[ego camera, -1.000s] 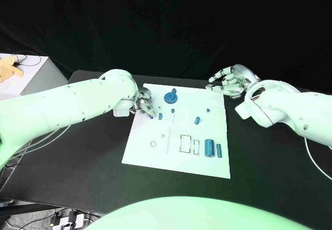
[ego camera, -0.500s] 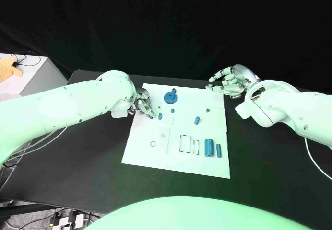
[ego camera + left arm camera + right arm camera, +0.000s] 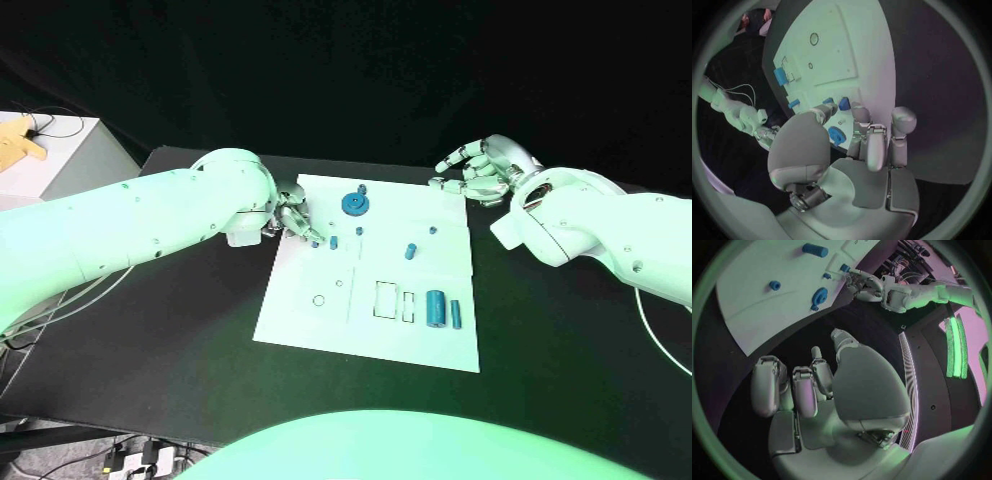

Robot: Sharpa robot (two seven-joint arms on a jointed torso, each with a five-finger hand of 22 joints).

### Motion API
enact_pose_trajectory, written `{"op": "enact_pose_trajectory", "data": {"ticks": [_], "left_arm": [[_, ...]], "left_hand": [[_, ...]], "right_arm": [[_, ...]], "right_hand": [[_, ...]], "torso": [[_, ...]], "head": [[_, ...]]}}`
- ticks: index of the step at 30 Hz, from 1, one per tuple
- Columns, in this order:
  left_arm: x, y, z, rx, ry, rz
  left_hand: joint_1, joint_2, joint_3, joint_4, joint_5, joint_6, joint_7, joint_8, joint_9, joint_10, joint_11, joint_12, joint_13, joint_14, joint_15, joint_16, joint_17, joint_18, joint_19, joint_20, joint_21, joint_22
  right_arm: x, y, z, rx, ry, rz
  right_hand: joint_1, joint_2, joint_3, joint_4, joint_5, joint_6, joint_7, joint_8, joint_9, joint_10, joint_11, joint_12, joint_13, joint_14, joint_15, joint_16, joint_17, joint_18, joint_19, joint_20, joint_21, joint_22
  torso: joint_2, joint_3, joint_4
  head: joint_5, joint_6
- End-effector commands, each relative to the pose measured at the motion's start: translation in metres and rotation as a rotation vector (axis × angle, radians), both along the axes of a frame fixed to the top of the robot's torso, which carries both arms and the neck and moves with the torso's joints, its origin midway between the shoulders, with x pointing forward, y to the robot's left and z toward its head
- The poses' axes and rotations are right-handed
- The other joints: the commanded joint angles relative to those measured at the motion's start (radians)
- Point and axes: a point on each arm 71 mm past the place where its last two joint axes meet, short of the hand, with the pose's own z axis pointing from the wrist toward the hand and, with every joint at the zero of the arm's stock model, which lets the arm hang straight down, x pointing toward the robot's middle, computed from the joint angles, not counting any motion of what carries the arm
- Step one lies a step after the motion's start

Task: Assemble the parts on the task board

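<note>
The white task board (image 3: 325,320) lies in the middle of the table. My left hand (image 3: 297,221) is at the board's left edge, its fingertips (image 3: 858,113) above the board. Thumb and a finger are over a small blue part (image 3: 844,103) that stands there (image 3: 333,241). A blue gear (image 3: 355,204) sits just beyond the hand. A blue peg (image 3: 411,250) and two blue cylinders (image 3: 444,309) lie further right. My right hand (image 3: 483,172) hovers off the board's far right corner, fingers curled in on nothing (image 3: 792,390).
A grey box (image 3: 58,150) with a pale object on it stands at the table's far left. Cables hang at the near left. Black table surface (image 3: 562,330) lies around the board on all sides.
My left arm has shifted slightly while its fingertips stay at the same spot above the board. The right hand has not moved.
</note>
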Motion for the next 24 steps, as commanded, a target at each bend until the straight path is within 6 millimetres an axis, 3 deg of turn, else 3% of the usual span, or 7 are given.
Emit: {"op": "enact_pose_trajectory", "data": {"ticks": [1, 10, 11, 13, 14, 16, 24], "left_arm": [[-0.001, 0.000, 0.003, -0.023, -0.014, 0.011], [-0.005, 0.001, 0.017, -0.259, 0.006, 0.049], [-0.005, -0.002, 0.021, -0.355, -0.007, 0.042], [-0.005, -0.004, 0.024, -0.402, -0.022, 0.037], [-0.004, -0.009, 0.030, -0.486, -0.065, 0.020], [-0.003, -0.015, 0.036, -0.552, -0.129, -0.013], [-0.006, -0.042, 0.045, -0.592, -0.426, -0.231]], "left_hand": [[-0.005, 0.006, -0.039, 0.000, -0.021, -0.004, 0.006, -0.008, -0.003, -0.005, 0.002, -0.005, -0.002, 0.063, 0.007, -0.007, 0.140, -0.002, -0.008, 0.003, -0.007, -0.003], [0.053, 0.094, -0.255, 0.002, -0.096, -0.051, 0.025, -0.023, -0.011, -0.107, 0.020, -0.071, -0.119, 0.027, 0.024, -0.047, 0.058, 0.017, -0.080, 0.016, -0.068, -0.109], [0.101, 0.119, -0.259, -0.001, -0.082, -0.137, 0.063, -0.043, -0.021, -0.193, 0.056, -0.096, -0.136, -0.070, 0.056, -0.137, -0.115, 0.050, -0.226, 0.037, -0.195, -0.307], [0.126, 0.125, -0.253, 0.000, -0.078, -0.161, 0.077, -0.044, -0.025, -0.220, 0.069, -0.099, -0.142, -0.099, 0.067, -0.158, -0.155, 0.049, -0.238, 0.049, -0.209, -0.314], [0.198, 0.137, -0.214, 0.001, -0.075, -0.221, 0.106, -0.062, -0.048, -0.291, 0.091, -0.124, -0.165, -0.245, 0.095, -0.277, -0.355, 0.048, -0.278, 0.070, -0.259, -0.340], [0.301, 0.125, -0.136, -0.013, -0.069, -0.260, 0.130, -0.086, -0.084, -0.350, 0.118, -0.151, -0.194, -0.394, 0.114, -0.393, -0.531, 0.049, -0.313, 0.092, -0.317, -0.372], [0.441, 0.018, 0.102, -0.107, -0.086, -0.252, 0.134, -0.172, -0.248, -0.393, 0.128, -0.282, -0.351, -0.441, 0.119, -0.401, -0.621, 0.053, -0.318, 0.098, -0.318, -0.373]], "right_arm": [[-0.001, 0.001, 0.000, -0.002, -0.007, 0.017], [-0.001, 0.000, -0.002, -0.002, -0.004, 0.015], [-0.001, 0.000, -0.003, -0.001, -0.005, 0.013], [-0.001, 0.000, -0.003, -0.001, -0.006, 0.013], [-0.001, -0.001, -0.003, 0.000, -0.008, 0.011], [-0.001, -0.001, -0.002, 0.002, -0.013, 0.009], [0.001, -0.003, -0.001, 0.014, -0.041, 0.003]], "right_hand": [[-0.009, 0.002, 0.003, 0.000, 0.002, -0.007, 0.002, -0.002, -0.002, -0.010, 0.000, -0.004, 0.019, 0.084, 0.003, -0.003, 0.188, 0.021, 0.018, 0.005, -0.007, 0.106], [-0.010, 0.002, 0.003, 0.000, 0.002, -0.008, 0.003, -0.003, -0.002, -0.010, 0.000, -0.004, 0.019, 0.083, 0.003, -0.005, 0.187, 0.021, 0.017, 0.005, -0.009, 0.105], [-0.010, 0.002, 0.003, 0.000, 0.002, -0.008, 0.003, -0.003, -0.002, -0.010, 0.000, -0.004, 0.019, 0.083, 0.003, -0.005, 0.187, 0.021, 0.017, 0.005, -0.009, 0.105], [-0.010, 0.002, 0.003, 0.000, 0.002, -0.008, 0.003, -0.003, -0.002, -0.010, 0.000, -0.004, 0.019, 0.083, 0.003, -0.005, 0.187, 0.021, 0.017, 0.005, -0.009, 0.105], [-0.011, 0.002, 0.003, 0.000, 0.003, -0.009, 0.003, -0.003, -0.002, -0.010, 0.000, -0.004, 0.019, 0.083, 0.003, -0.006, 0.185, 0.022, 0.016, 0.005, -0.012, 0.103], [-0.011, 0.002, 0.004, 0.000, 0.003, -0.009, 0.003, -0.003, -0.002, -0.010, 0.000, -0.004, 0.019, 0.083, 0.003, -0.005, 0.185, 0.022, 0.017, 0.005, -0.011, 0.104], [-0.005, 0.006, 0.010, -0.003, 0.007, -0.009, 0.003, -0.002, -0.002, -0.028, 0.000, -0.019, 0.000, 0.079, 0.003, -0.013, 0.172, 0.026, 0.010, 0.004, -0.032, 0.092]], "torso": [[0.000, 0.0003, -0.0003], [-0.001, 0.0003, 0.0008], [-0.001, 0.0003, 0.0014], [-0.001, 0.0004, 0.0013], [-0.002, 0.0004, 0.0012], [-0.001, -0.0006, 0.0010], [0.000, -0.0001, -0.0009]], "head": [[0.002, 0.000], [-0.001, 0.000], [-0.002, 0.000], [-0.003, 0.000], [-0.005, 0.000], [-0.007, 0.000], [-0.023, 0.000]]}}
